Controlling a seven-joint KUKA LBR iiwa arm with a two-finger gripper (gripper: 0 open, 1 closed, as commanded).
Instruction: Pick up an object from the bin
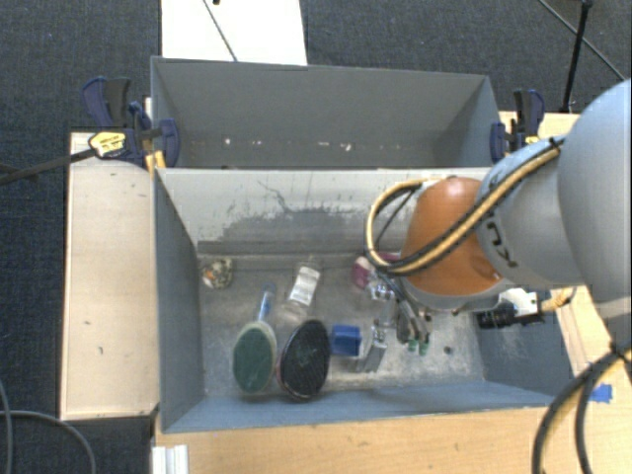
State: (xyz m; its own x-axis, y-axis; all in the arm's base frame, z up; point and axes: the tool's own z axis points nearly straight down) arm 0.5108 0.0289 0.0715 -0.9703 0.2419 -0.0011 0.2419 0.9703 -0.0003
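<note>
The gripper (400,330) hangs low over the floor of the bin (247,205), tucked beneath the orange cover (449,240) on the wrist. Whether it is open or closed cannot be told from this angle.

Judging by nearness, the likeliest pick is the small blue block (346,340), which lies just to the gripper's left on the bin floor, with a grey metal piece (371,355) between the two and a little nearer the front wall. To do the step well, the gripper should centre over that one thing before descending and come straight down, so it does not nudge the block into its neighbours.

Further to the gripper's left lies a black oval brush (304,359), close beside the block, and beyond that a green oval brush (255,357). A clear plastic packet (302,286) sits up and to the left, and a pink thing (363,271) lies just behind the gripper, towards the back wall; what it is cannot be made out
</note>
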